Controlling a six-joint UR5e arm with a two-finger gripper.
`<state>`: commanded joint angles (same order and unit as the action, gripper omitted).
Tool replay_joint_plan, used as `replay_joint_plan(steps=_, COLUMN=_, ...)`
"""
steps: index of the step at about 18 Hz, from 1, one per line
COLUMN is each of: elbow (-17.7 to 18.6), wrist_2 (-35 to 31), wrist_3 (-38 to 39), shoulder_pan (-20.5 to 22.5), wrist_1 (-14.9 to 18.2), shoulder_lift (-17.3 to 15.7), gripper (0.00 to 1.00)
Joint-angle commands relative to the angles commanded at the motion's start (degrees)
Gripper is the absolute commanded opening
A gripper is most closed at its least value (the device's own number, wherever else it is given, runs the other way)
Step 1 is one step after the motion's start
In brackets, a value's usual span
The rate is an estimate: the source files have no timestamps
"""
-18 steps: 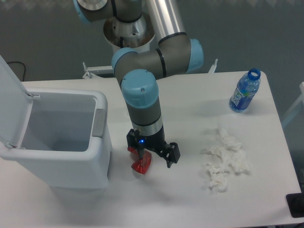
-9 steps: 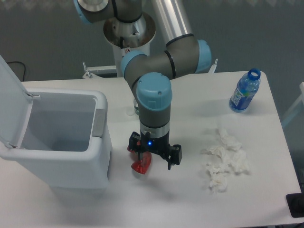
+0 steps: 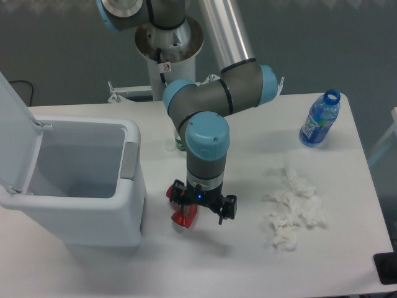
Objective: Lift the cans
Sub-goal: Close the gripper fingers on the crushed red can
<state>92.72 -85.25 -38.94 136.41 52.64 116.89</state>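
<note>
Red and crumpled, the can (image 3: 184,216) lies on the white surface (image 3: 205,267) just beside the front right corner of the bin (image 3: 80,180), near the middle of the scene. Directly above and slightly to the right of it hangs the gripper (image 3: 200,210), pointing straight down from the arm's grey wrist with its pale blue cap (image 3: 208,138). The jaws stand apart: one dark finger sits at the can's upper left edge, the other is well to the right of the can, so the can lies at the left side of the gap rather than centred in it. Whether the left finger actually touches the metal cannot be told from this view, and the jaws are not closed on anything. A small blue light shows on the gripper body. The bin is white plastic with its lid (image 3: 15,136) swung up at the left, and its inside shows pale grey walls. To the right of the gripper, well apart from the can, is a loose heap of crumpled white tissue (image 3: 293,208). At the far right corner of the surface a clear plastic bottle (image 3: 319,119) with a blue label and blue neck ring stands tilted, with a blue cap on it.
</note>
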Motion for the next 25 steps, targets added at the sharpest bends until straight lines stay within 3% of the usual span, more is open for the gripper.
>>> replay_joint_plan(steps=25, elbow=-0.8, wrist_2=0.0, wrist_3=-0.4, shoulder_pan=-1.8, wrist_1=-0.2, shoulder_lift=3.1, gripper=1.0)
